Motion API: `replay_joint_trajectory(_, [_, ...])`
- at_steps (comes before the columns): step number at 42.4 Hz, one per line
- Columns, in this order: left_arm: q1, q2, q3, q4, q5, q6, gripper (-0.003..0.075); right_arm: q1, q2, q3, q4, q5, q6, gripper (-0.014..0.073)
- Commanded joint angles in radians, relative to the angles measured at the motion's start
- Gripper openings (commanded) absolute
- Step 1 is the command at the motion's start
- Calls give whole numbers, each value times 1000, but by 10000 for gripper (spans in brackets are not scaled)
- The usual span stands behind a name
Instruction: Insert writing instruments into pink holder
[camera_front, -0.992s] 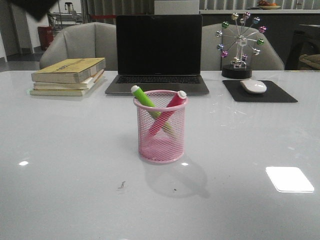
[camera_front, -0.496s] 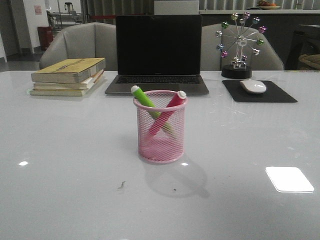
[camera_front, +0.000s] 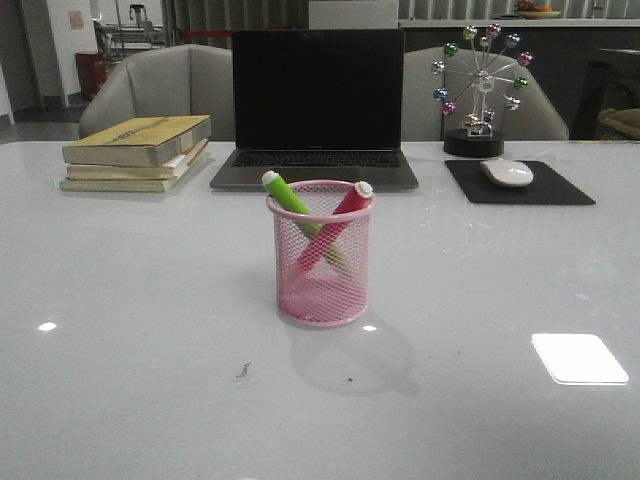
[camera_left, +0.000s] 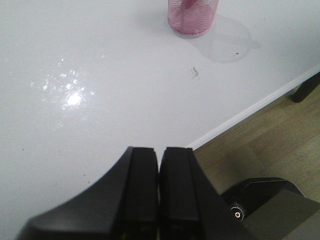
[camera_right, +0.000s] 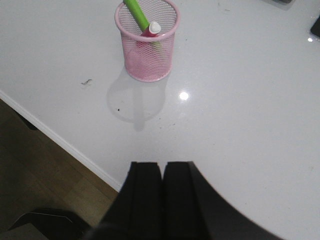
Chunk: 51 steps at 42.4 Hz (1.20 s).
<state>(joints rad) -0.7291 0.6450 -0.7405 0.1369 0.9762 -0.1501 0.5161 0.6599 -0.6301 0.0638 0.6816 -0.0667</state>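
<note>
The pink mesh holder (camera_front: 322, 260) stands upright mid-table in front of the laptop. Inside it the green marker (camera_front: 286, 194) leans left and the pink-red marker (camera_front: 348, 206) leans right, crossing each other, white ends above the rim. The right wrist view shows the holder (camera_right: 146, 50) with the green marker (camera_right: 136, 13) and the pink-red marker's white end (camera_right: 154, 28). Only the holder's base (camera_left: 192, 20) enters the left wrist view. My left gripper (camera_left: 159, 150) and right gripper (camera_right: 161, 164) are shut and empty, back over the table's near edge, far from the holder. Neither arm appears in the front view.
A laptop (camera_front: 316, 110) stands behind the holder, a stack of books (camera_front: 138, 152) at back left, a mouse (camera_front: 507, 172) on a black pad and a ferris-wheel ornament (camera_front: 478, 90) at back right. The table's front edge (camera_right: 65, 145) with floor below shows in both wrist views.
A dark shape at the front view's top left corner one second ago has gone. The holder and markers have not moved.
</note>
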Motion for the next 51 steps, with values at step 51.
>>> replay_joint_trajectory(51, [622, -666, 668, -204, -873, 224, 99, -8, -3, -24, 6, -51, -4, 52])
